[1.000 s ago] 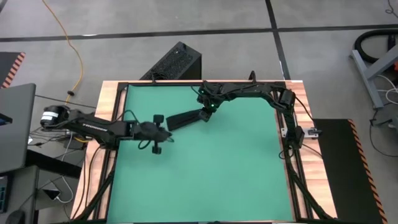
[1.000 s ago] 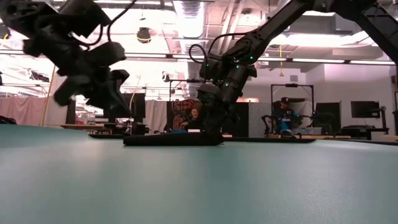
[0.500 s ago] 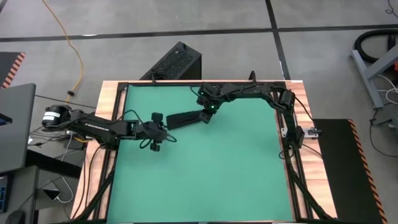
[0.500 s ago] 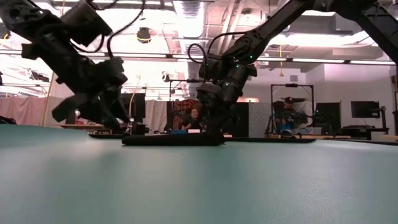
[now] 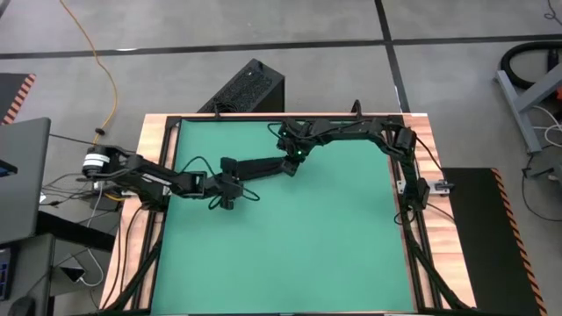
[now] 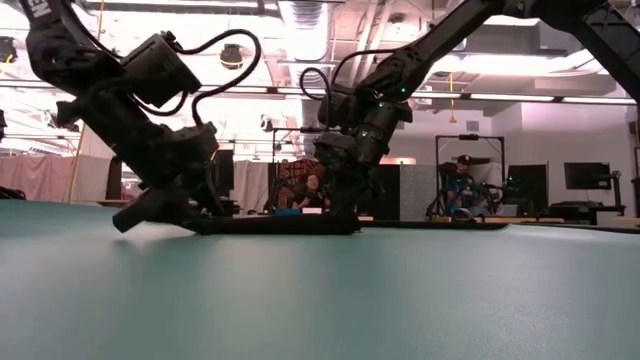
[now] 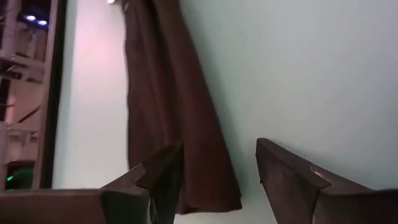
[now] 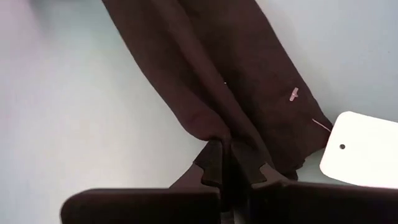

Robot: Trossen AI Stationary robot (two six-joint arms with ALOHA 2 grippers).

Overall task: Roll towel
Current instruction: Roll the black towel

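Observation:
The black towel (image 5: 263, 166) lies on the green table as a long, narrow folded strip. It shows as a flat dark band in the low view (image 6: 270, 226). My right gripper (image 5: 291, 161) is shut on the towel's right end, fingers pinching a fold (image 8: 222, 158); the white tag (image 8: 362, 150) lies beside that end. My left gripper (image 5: 234, 178) is open and low at the towel's left end. In the left wrist view the strip (image 7: 163, 93) runs up between the two spread fingers (image 7: 163, 177), its end lying in the gap. In the low view the left gripper (image 6: 160, 214) is down near the table.
A black ribbed box (image 5: 246, 88) sits on the floor behind the table's far edge. The green mat (image 5: 290, 254) has open room in front of the towel. Wooden table borders and dark frame rails (image 5: 413, 219) run along the sides. People sit in the room beyond (image 6: 458, 185).
My left arm has moved right and down, bringing its open gripper to the towel's left end. The right gripper and the towel have stayed put.

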